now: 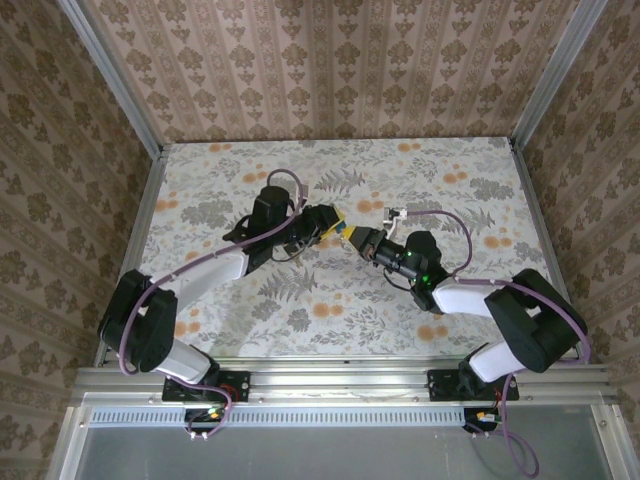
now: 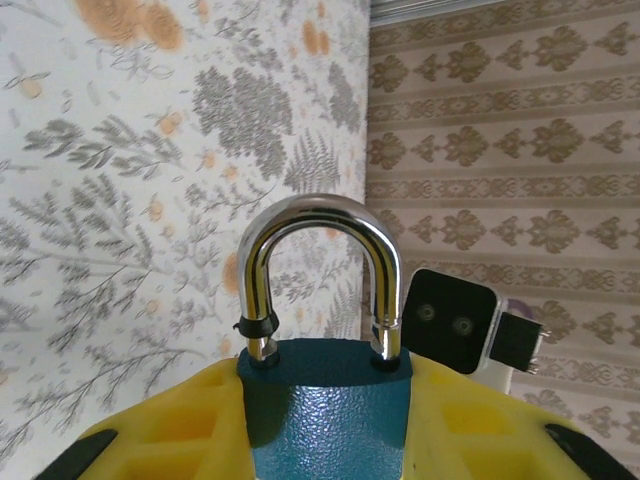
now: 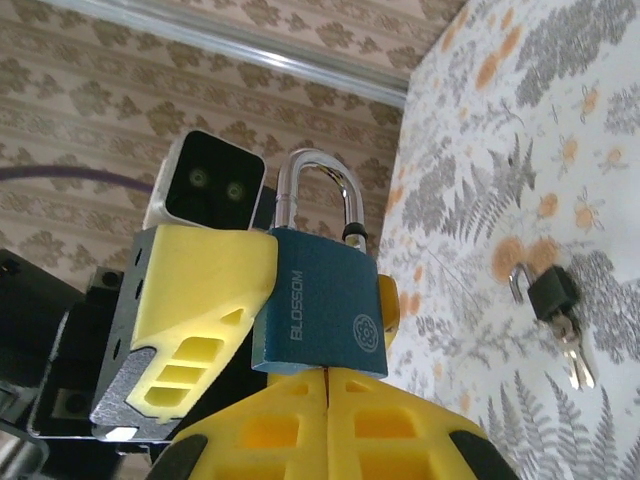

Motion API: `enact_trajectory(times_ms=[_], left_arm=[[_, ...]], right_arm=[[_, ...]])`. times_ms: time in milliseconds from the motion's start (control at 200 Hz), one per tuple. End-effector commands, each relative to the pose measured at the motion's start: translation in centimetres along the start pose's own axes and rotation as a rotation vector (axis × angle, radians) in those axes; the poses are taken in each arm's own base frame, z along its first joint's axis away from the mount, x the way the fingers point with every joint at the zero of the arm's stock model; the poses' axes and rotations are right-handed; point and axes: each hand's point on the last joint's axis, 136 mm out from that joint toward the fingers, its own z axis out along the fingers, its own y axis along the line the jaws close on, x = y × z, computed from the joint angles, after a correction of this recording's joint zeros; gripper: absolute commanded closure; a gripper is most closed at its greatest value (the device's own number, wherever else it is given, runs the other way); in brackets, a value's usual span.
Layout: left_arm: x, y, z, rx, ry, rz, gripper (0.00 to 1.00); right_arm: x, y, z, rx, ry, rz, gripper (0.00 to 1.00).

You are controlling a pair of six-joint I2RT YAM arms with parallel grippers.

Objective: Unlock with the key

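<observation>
**Two padlocks in play, one clamped mid-air**

Two sets of yellow fingers meet over the middle of the table. Nearest my right wrist camera, the right fingers (image 3: 270, 430) are pressed fully together, tips right up against the underside of the blue padlock (image 3: 320, 310). I can't see whether they pinch a key.

Just beyond, the left fingers (image 3: 200, 290) are closed on the padlock's body from either side, holding it clear of the table (image 3: 520, 120). Its shackle (image 2: 315, 215) has both legs seated, so I judge it locked.

It looks like stiff, dense metal. The textured paint should grip well and the polished shackle would slip, so the body is the place to hold, with the underside left free.

Further out on the table lies one small black padlock (image 3: 552, 292) with keys (image 3: 572, 355) attached. I count two at least.
</observation>
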Motion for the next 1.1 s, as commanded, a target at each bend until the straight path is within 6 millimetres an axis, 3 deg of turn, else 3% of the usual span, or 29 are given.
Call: enact_trajectory(times_ms=[0,170,375,675,1095], left_arm=[[-0.7,-1.8,-1.8,-0.048,-0.036,0.052,0.68],[-0.5,2.6,-2.0,-0.239,-0.039,-0.036,0.68],[0.1,4.4,-1.0,-0.278,-0.012,-0.126,0.67],[1.5,4.7,0.8,-0.279,0.051,-0.205,0.64],[2.8,1.7,2.5,-0.181,0.109,-0.196,0.64]], right_arm=[[0.8,-3.1,-0.9,0.192,0.044,-0.081,0.89],[0.7,-3.7,-3.1,0.339,0.049,-0.233,0.71],[1.2,-3.7,-4.5,0.375,0.062,-0.362,0.62],[2.7,-1.8,-3.2,0.281,0.064,-0.502,0.52],[2.7,-2.2,-0.9,0.289,0.035,-0.527,0.50]])
